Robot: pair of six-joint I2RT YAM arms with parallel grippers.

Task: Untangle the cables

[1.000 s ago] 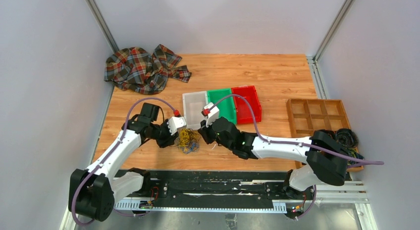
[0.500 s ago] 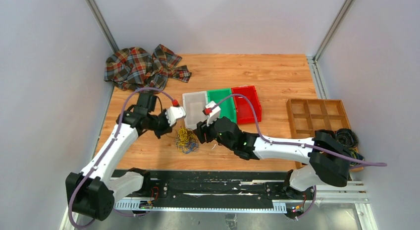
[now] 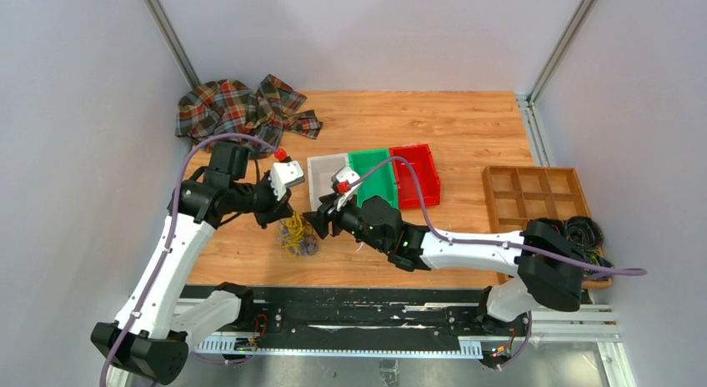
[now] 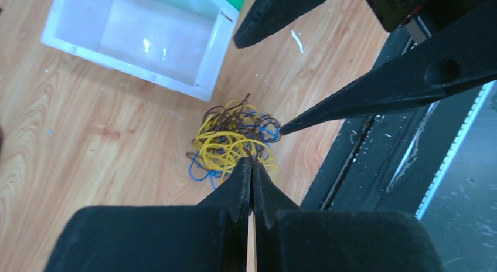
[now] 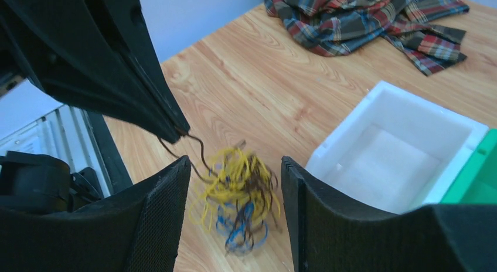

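Note:
The cables are a small tangle of thin yellow, blue and brown wires hanging above the wooden table in front of the white bin. My left gripper is shut, pinching one brown strand at its tips. That strand runs from the left gripper down into the cables. My right gripper is open and holds nothing; its fingers stand either side of the blurred tangle, just above it. In the left wrist view the right fingers reach in beside the cables.
White, green and red bins stand in a row behind the tangle. A plaid cloth lies at the back left. A wooden compartment tray and black wire coils sit at the right.
My left gripper has shut on a brown strand and moved up, lifting the tangle. My right gripper has opened and moved to the left.

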